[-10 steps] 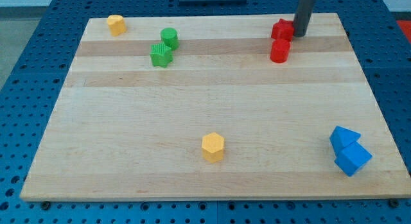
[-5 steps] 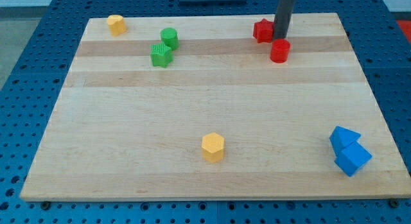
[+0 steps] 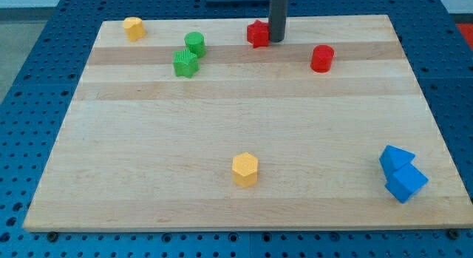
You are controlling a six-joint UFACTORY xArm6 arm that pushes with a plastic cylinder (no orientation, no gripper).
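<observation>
Rod against the red star-like block (image 3: 257,33) near the tabletop (image 3: 222,125) top edge.
My tip (image 3: 276,40) touches that block's right side; no pincer exists. The block looks light, rigid, easily slid; red cylinder (image 3: 321,58) well right.

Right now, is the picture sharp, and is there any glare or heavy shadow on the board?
Camera view: sharp throughout, evenly lit, no glare on the wooden board; only soft, short shadows under the blocks. My tip sits crisp against the red block at the view's top.
</observation>
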